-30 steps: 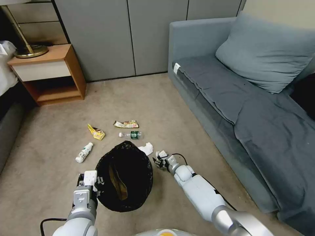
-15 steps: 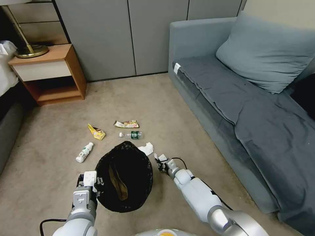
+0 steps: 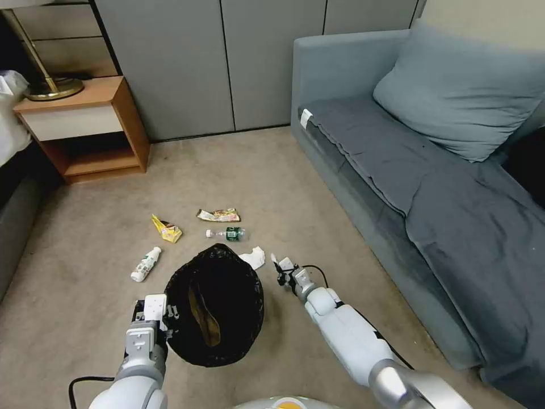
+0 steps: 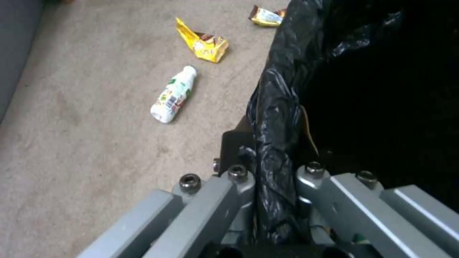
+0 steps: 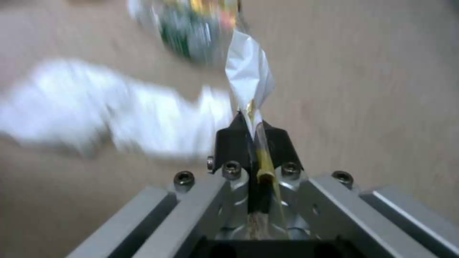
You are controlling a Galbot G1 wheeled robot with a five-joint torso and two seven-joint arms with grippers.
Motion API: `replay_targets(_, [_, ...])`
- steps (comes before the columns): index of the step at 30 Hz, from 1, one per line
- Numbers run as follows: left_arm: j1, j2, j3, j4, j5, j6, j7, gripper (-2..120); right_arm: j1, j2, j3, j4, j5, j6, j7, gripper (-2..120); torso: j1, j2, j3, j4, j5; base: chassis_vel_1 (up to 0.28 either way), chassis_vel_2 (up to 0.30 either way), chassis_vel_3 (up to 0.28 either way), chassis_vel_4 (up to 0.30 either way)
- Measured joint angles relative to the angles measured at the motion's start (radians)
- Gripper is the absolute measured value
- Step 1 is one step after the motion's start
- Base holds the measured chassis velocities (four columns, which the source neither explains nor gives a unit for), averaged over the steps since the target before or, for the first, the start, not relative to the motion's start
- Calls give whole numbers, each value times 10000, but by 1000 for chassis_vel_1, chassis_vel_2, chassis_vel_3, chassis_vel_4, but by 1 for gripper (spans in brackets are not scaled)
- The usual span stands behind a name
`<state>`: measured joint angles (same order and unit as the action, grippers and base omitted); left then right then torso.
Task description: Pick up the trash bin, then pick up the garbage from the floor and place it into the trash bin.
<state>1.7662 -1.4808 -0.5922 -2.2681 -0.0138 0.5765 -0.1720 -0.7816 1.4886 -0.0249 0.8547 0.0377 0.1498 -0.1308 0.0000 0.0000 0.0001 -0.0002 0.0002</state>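
head view first: the left gripper (image 3: 164, 318) is clamped on the near-left rim of the trash bin (image 3: 214, 304), black liner folded over the edge, and some brownish trash already lies inside. compared with a second ago the right gripper (image 3: 280, 268) has risen a bit, staying beside the bin's right rim, just right of the crumpled tissue (image 3: 253, 257). it's pinched on a thin silvery wrapper scrap (image 3: 273, 259) that sticks up past the fingertips. the bin and everything on the carpet sit where they did. my read is this piece is picked and only needs carrying over the bin mouth, which is right next to it. still on the floor: the clear bottle (image 3: 228, 233), the tan wrapper (image 3: 218, 215), the yellow wrapper (image 3: 167, 229) and the white bottle (image 3: 145, 264), its long axis running diagonally, cap end away from the robot.

left wrist view: fingers closed on the bag-covered rim (image 4: 273, 118), one outside and one inside. the white bottle (image 4: 173, 96) lies flat on the carpet with its cap toward the yellow wrapper (image 4: 204, 43).

right wrist view: jaws shut tight on the scrap (image 5: 249, 77), which stands straight out along the gripper's axis, long and narrow, with the blurry tissue (image 5: 95, 111) on the floor beyond.
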Motion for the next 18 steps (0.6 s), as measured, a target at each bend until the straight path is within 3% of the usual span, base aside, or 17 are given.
replay_targets(1, [-48, 30, 1, 7, -23, 32, 1, 3, -383, -314, -120, 1193, 222, 10, -18, 0, 0, 0, -1, 1, -1, 0, 0, 0, 0])
replay_targets(2, [-48, 30, 1, 7, -23, 32, 1, 3, -383, -314, -120, 1193, 222, 10, -18, 0, 0, 0, -1, 1, -1, 0, 0, 0, 0])
replay_targets(3, [-89, 49, 7, 17, -39, 57, 1, 3, -703, -585, -243, 2297, 466, 94, -148, 0, -1, 0, 0, 0, -4, 0, 0, 0, 0])
replay_targets(4, [-99, 55, 10, 21, -42, 65, 2, 3, -782, -652, -280, 2622, 544, 130, -194, 0, 0, 0, 0, -1, -2, 0, 0, 0, 0])
replay_targets(5, [-127, 66, 35, 35, -46, 80, 5, 3, -1027, -941, -437, 3951, 900, 290, -389, 0, -1, 0, -1, 2, 2, 0, 0, 0, 0])
replay_targets(6, [-127, 66, 35, 35, -46, 80, 5, 3, -1027, -941, -437, 3951, 900, 290, -389, 0, -1, 0, -1, 2, 2, 0, 0, 0, 0])
replay_targets(8, [-146, 68, 84, 61, -46, 85, 8, 3, -1320, -1344, -696, 5795, 1458, 588, -838, 0, -2, 0, -1, 4, 1, 0, 0, 0, 0])
replay_targets(9, [-146, 68, 84, 61, -46, 85, 8, 3, -1320, -1344, -696, 5795, 1458, 588, -838, 0, -2, 0, -1, 4, 1, 0, 0, 0, 0])
replay_targets(11, [-161, 67, 117, 69, -45, 88, 11, 3, -1498, -1672, -934, 7185, 1908, 813, -1400, 0, -1, 1, -1, 2, -3, 0, 0, 0, 0])
replay_targets(13, [-167, 67, 122, 70, -44, 90, 13, 3, -1544, -1751, -1016, 7482, 2004, 851, -1527, 0, -2, 1, -1, 3, -2, 0, 0, 0, 0])
replay_targets(15, [-174, 83, 129, 71, -47, 95, 20, 3, -1752, -2096, -1441, 8551, 2311, 965, -1947, 0, -2, 2, -2, 2, -1, 0, 0, 0, 0])
replay_targets(18, [-177, 99, 133, 64, -60, 96, 27, 3, -1930, -2428, -1922, 9164, 2376, 996, -2064, 0, -1, 1, -1, 3, -1, 0, 0, 0, 0])
